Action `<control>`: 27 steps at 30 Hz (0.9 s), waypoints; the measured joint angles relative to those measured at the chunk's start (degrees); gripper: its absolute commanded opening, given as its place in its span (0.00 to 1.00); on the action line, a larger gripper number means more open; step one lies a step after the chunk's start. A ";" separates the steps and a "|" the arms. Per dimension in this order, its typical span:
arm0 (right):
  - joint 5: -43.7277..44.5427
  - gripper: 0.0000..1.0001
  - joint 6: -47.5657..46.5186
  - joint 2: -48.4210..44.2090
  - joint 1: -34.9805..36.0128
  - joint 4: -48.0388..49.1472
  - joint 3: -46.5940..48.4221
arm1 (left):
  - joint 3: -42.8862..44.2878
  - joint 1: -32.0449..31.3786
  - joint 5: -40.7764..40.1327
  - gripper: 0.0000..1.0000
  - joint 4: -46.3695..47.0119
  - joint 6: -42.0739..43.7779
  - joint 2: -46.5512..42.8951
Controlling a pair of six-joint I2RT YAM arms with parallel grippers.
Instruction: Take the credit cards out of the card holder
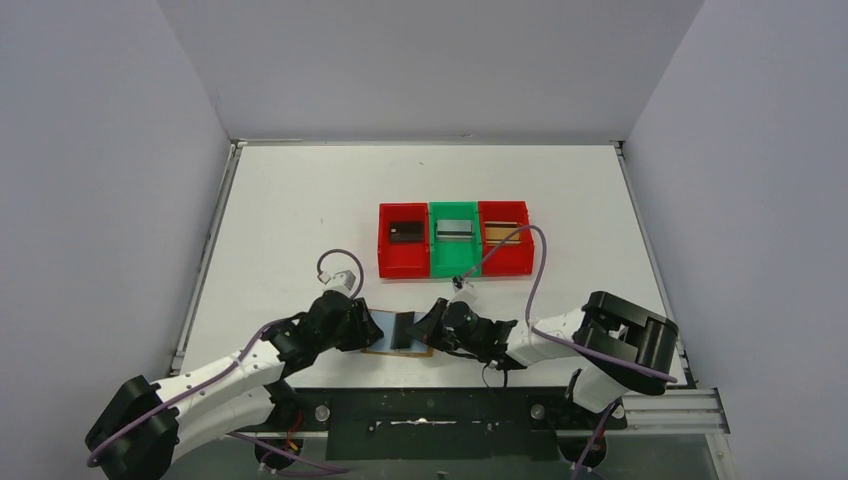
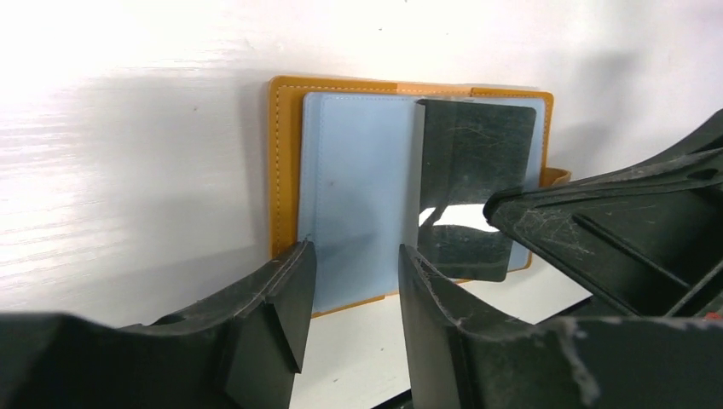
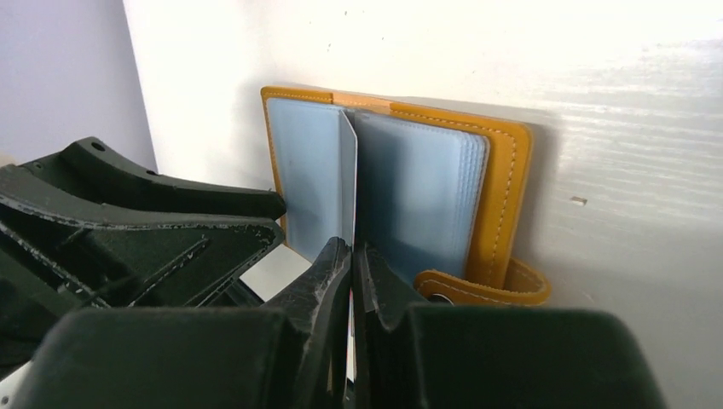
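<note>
Filling the overhead view, the white table (image 1: 300, 200) carries a row of three trays well beyond the arms: the left red bin (image 1: 385, 262) with the black card (image 1: 404, 232) in it, the green bin (image 1: 452, 267) with the silver-grey card (image 1: 455, 229), and the right red bin (image 1: 505, 268) with the gold-brown card (image 1: 503, 231). By that count the emptying looks done or close to it. The card holder (image 2: 358, 204) lies open and flat at the near edge, squarely between the two wrists. Its spine runs away from the bases and its two covers spread left and right. One upright leaf (image 2: 473, 145) stands at that spine, dark from the left wrist and pale from the right. Whether it is a pocket page or holds a card cannot be told. The right gripper (image 3: 353, 251) comes in from the holder's near right side with its fingers pressed together on the lower edge of that leaf, just beside the snap tab (image 3: 486, 285). The left gripper (image 2: 354, 256) sits at the near edge of the left cover, fingers apart and holding nothing, with the pale pocket showing in the gap. Both arms are equally near. Any next pull likely runs along the spine's direction, with the left fingers facing straight into the exposed pocket.
</note>
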 measured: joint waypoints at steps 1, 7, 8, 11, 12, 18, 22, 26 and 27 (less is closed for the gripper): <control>0.37 0.01 -0.31 0.00 0.07 -1.44 0.83 | 0.13 0.00 -0.37 0.41 -0.39 0.11 -0.04; 1.44 0.08 -1.20 -1.73 0.11 -5.97 1.88 | 0.66 -0.04 -0.85 0.36 0.00 0.28 2.47; 1.44 0.12 -1.46 -1.97 0.11 -5.97 1.84 | 0.74 -0.11 -0.83 0.34 0.52 0.20 3.04; 1.42 0.16 -1.84 -2.10 0.09 -5.70 1.49 | 0.76 -0.26 -0.59 0.29 1.60 0.00 3.98; 1.42 0.15 -1.90 -2.10 0.09 -5.44 1.11 | 0.72 -0.33 -0.35 0.28 1.95 -0.09 4.22; 1.16 0.01 -1.53 -2.10 -0.07 -1.84 -0.92 | -0.07 -0.48 0.55 0.27 2.80 -0.35 3.72; 1.01 0.00 -0.87 -2.32 -0.07 0.35 -1.62 | -1.03 -0.55 0.57 0.26 2.27 -0.68 1.77; 1.51 0.00 -0.85 -4.63 -0.07 -2.10 -1.95 | -1.51 -0.70 0.50 0.26 0.79 -1.46 -0.13; 1.90 0.00 -0.90 -5.84 -0.07 -3.39 -1.95 | -1.51 -0.70 0.46 0.26 0.35 -1.62 -0.48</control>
